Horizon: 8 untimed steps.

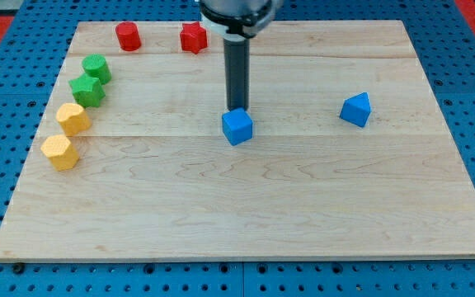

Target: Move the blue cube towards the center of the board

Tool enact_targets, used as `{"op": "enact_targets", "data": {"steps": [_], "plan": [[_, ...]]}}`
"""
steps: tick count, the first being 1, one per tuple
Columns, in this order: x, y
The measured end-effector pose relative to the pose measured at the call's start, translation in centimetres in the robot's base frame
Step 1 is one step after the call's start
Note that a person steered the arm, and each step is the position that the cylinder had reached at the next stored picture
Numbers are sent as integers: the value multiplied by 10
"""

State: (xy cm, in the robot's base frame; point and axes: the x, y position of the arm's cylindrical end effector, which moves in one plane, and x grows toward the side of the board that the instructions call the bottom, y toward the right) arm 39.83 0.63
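The blue cube point(237, 126) sits a little above the middle of the wooden board point(246, 214). My tip point(237, 109) stands right at the cube's top edge, touching or nearly touching it from the view's top side. The dark rod rises straight up from there to the arm at the view's top.
A second blue block, wedge-like point(356, 110), lies at the right. A red cylinder point(128, 36) and a red star point(193, 37) sit at the top left. A green cylinder point(96, 68), a green star point(87, 89) and two yellow blocks point(72, 119) point(60, 153) line the left edge.
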Motion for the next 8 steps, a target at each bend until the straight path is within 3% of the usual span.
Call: {"op": "enact_targets", "data": {"steps": [2,3,4,5,6,8], "plan": [[-15,-60],[43,-39],[76,24],[76,23],[65,-12],[-7,6]]}}
